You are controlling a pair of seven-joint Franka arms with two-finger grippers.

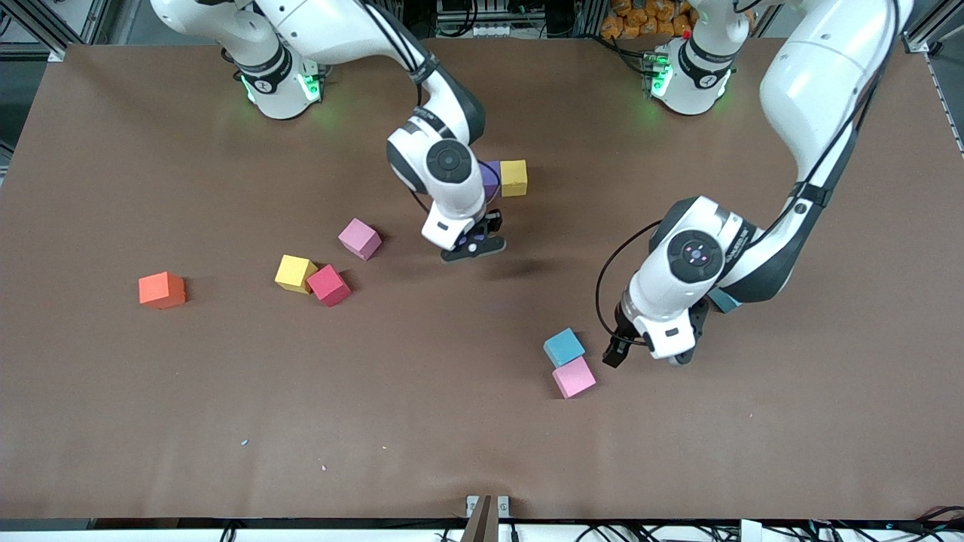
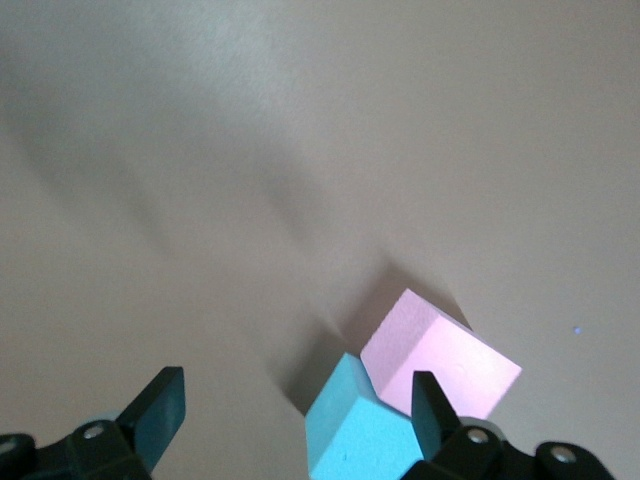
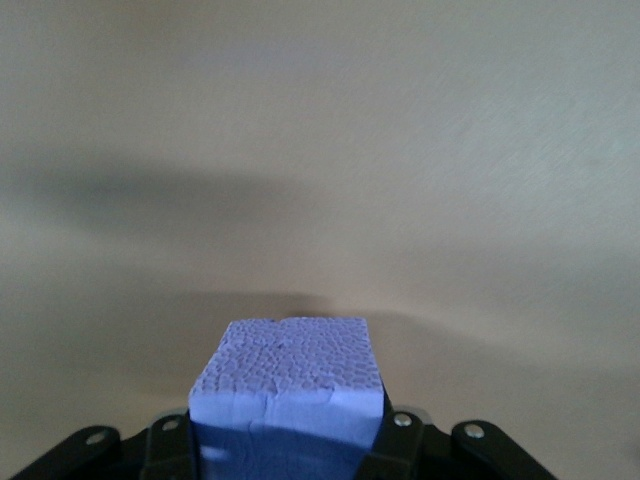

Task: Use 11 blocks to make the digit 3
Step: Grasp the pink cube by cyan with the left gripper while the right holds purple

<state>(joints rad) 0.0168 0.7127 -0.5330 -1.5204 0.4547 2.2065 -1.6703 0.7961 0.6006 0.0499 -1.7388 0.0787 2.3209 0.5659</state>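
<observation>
My right gripper (image 1: 473, 245) hangs over the middle of the table, shut on a purple block (image 3: 285, 385) that fills its jaws. Beside its wrist a second purple block (image 1: 491, 178) touches a yellow block (image 1: 514, 178) on the table. My left gripper (image 1: 648, 354) is open, well above the table near a light blue block (image 1: 564, 346) and a pink block (image 1: 574, 376) that touch each other. In the left wrist view the light blue block (image 2: 365, 435) sits partly between the open fingers, close to one finger (image 2: 428, 400), with the pink block (image 2: 440, 365) just past it.
Toward the right arm's end lie a pink block (image 1: 359, 239), a yellow block (image 1: 294, 272) touching a red block (image 1: 328, 284), and an orange block (image 1: 162, 290). A teal block (image 1: 724, 302) peeks out under the left arm's wrist.
</observation>
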